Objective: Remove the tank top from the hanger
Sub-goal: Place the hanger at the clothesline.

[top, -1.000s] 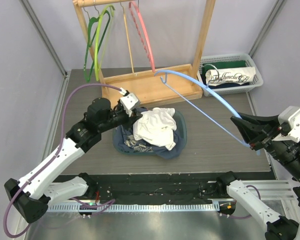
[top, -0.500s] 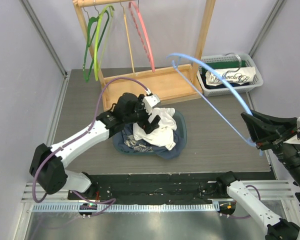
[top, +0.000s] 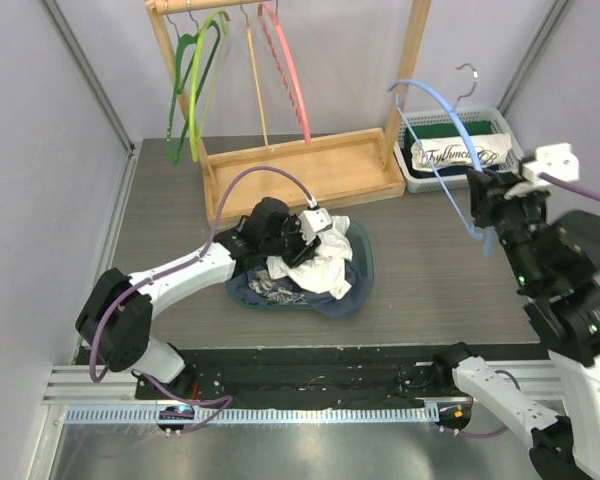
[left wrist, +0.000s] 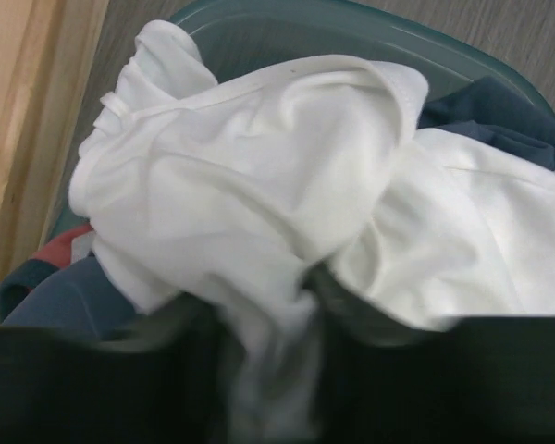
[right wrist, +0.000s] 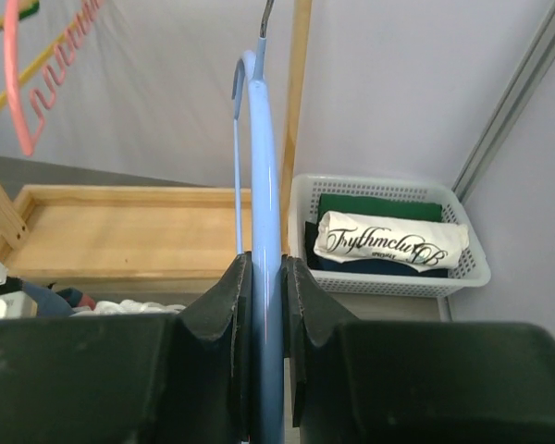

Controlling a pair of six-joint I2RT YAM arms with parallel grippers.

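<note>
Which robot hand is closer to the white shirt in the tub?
Left. The left hand is right on the white shirt, with cloth between its fingers. The right hand is far off to the side, holding the blue hanger.

Top cam overhead; L wrist close over tank top (left wrist: 259, 203); R faces basket (right wrist: 398, 276).

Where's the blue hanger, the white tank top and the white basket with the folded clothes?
blue hanger (right wrist: 265, 166), right wrist view, on its thick curved bar.
white tank top (left wrist: 259, 185), left wrist view, on the middle of the bunched cloth.
white basket (right wrist: 398, 279), right wrist view, on its front wall.
</note>
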